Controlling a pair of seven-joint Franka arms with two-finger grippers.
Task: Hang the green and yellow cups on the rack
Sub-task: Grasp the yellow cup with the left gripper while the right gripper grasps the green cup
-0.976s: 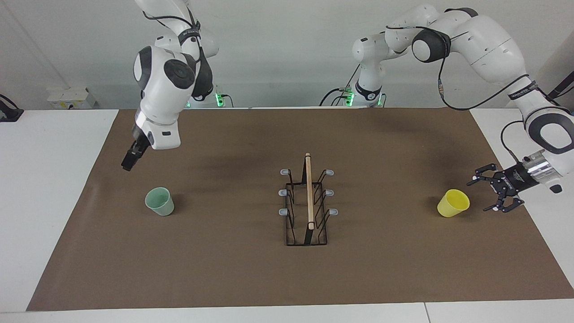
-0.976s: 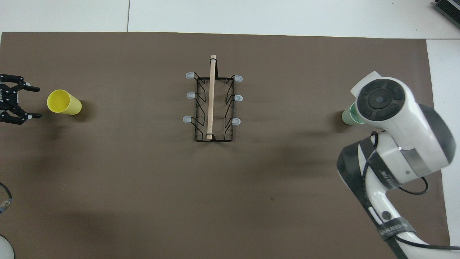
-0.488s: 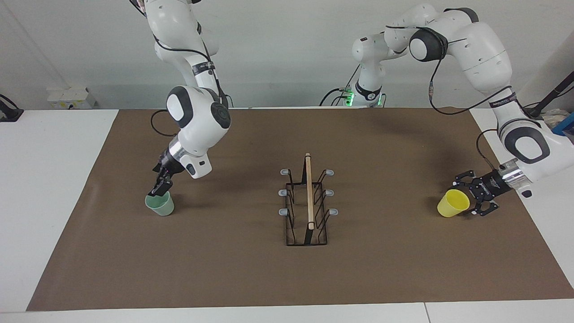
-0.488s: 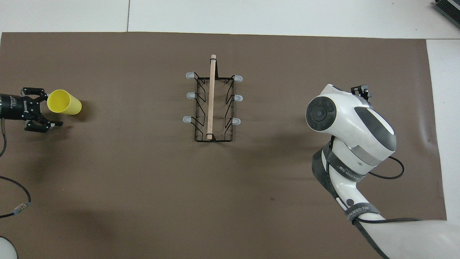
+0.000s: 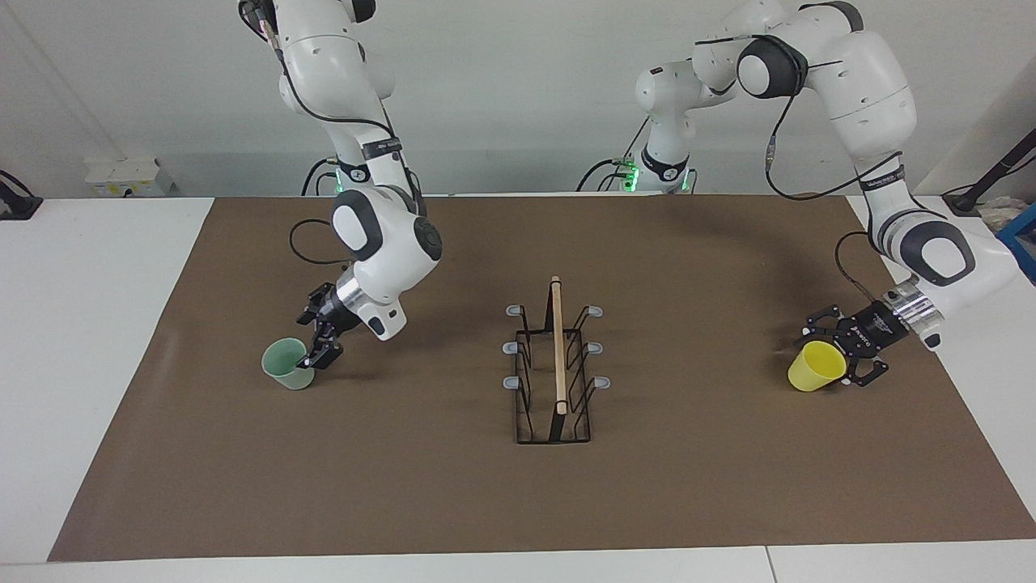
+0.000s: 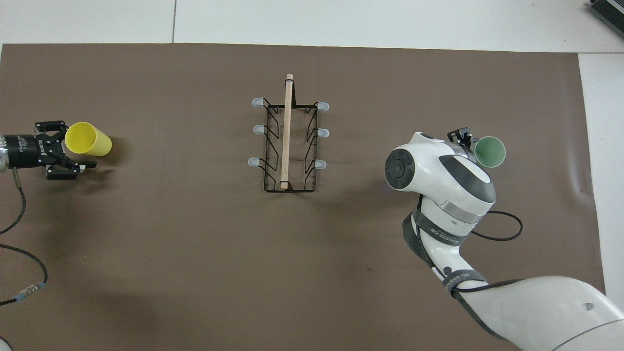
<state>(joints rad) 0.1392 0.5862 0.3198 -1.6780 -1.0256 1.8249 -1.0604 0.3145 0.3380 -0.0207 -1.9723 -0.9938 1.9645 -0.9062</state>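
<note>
Find the rack [image 5: 557, 364] at the centre of the facing view on the brown-covered worktop [image 5: 405, 486], with all six grey-tipped pegs bare. Look for the green cup [image 5: 287, 364] at mid-height, toward the right arm's end. It seems to stand mouth up, though the slant of the view leaves that unsure. Look for the yellow cup [image 5: 817, 366] at the same height, toward the left arm's end and well apart from the rack.

Note the right claw [image 5: 320, 344] spread wide and low, just beside the green cup's rim on the rack's side, pinching nothing. Cannot tell whether a finger touches the wall. Note the left claw [image 5: 842, 356] also spread, with fingers flanking the yellow cup's upper part on the side away from the rack, and not yet closed on it.

Expect both cups to be very light, thin-walled and smooth, so likely to skid or tip at a nudge and to flex under a hard squeeze. Judge them unlikely to break. With no handle to use, take hold across the wall just below the rim, or with one finger inside and one outside. Squeeze gently, since the taper could let a cup slide out downward. Keep the mouth free for slipping over a peg.
</note>
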